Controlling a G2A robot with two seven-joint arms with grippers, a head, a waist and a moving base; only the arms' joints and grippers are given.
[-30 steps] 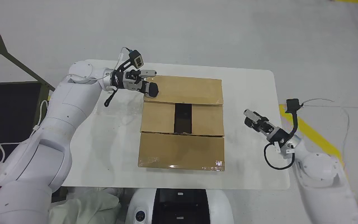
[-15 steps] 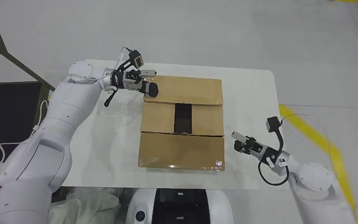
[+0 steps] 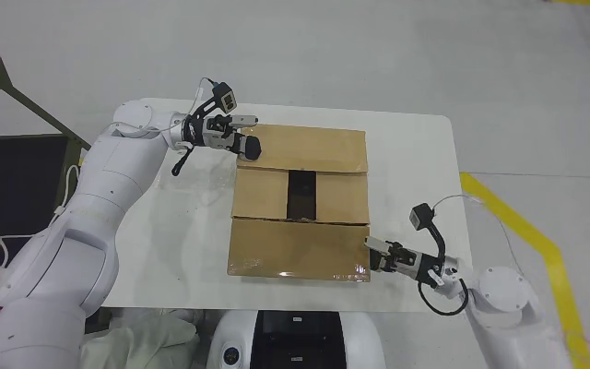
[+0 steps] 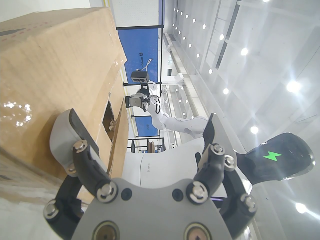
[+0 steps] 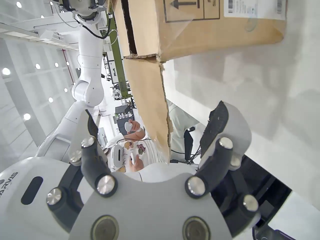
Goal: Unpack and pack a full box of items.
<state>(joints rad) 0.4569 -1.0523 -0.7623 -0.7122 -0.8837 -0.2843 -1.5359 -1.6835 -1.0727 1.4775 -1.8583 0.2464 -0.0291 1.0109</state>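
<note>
The box (image 3: 267, 198) sits in the middle of the table (image 3: 184, 231), and you're looking down on its top. Taking 12 o'clock as the side away from the robot, the far flap (image 3: 304, 148) is folded out towards 12 and the near flap (image 3: 300, 249) is folded out towards 6. Both lie roughly level. Between them the two inner flaps are down over the opening, with a dark gap (image 3: 301, 196) at the centre. What is inside the gap is too dark for you to make out. A strip of shiny tape (image 3: 323, 272) runs along the near flap's outer edge.

Your left gripper (image 3: 245, 131) is at the box's 10 o'clock corner, by the end of the far flap. Its jaws are spread wide and grasp nothing. In the left wrist view one finger (image 4: 75, 126) lies against the cardboard while the other stands clear in open air.

Your right gripper (image 3: 373, 255) is at the box's 4 o'clock corner, at the right-hand end of the near flap. Its jaws are also released. In the right wrist view the flap's torn edge runs between the two fingers, but you can't tell whether either pad touches it.

On the floor off the table at 3 o'clock there is a yellow line (image 3: 516, 217).
</note>
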